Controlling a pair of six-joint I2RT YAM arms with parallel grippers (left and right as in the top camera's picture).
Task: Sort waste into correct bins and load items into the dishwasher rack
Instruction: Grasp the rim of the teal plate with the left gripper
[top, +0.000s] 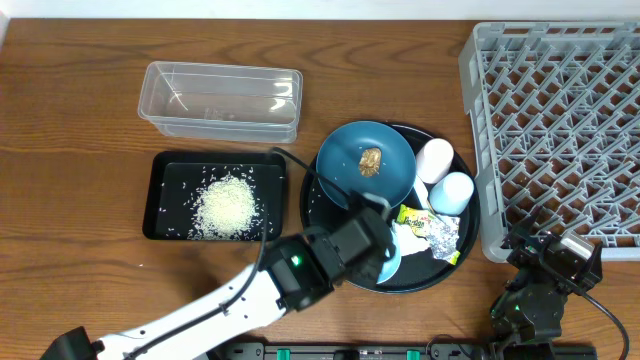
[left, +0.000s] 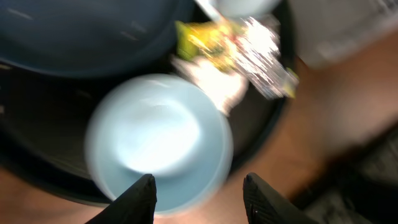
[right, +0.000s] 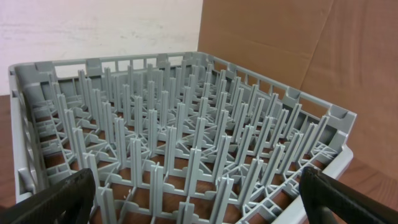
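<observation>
The left end effector (left: 199, 178) hangs over the pale-blue bowl (left: 158, 140), its 2 fingers parted about halfway and clamping nothing. The bowl sits at the near rim of the round black tray (top: 322, 212), just beside the white tissue (top: 408, 240). The right end effector (right: 196, 180) gapes wide and empty before the dishwasher rack (top: 560, 130), whose left edge nearly meets the tray. Bare bench (top: 70, 200) lies at the far left.

Overhead top-down; right wrist near rack (right: 341, 117)
</observation>
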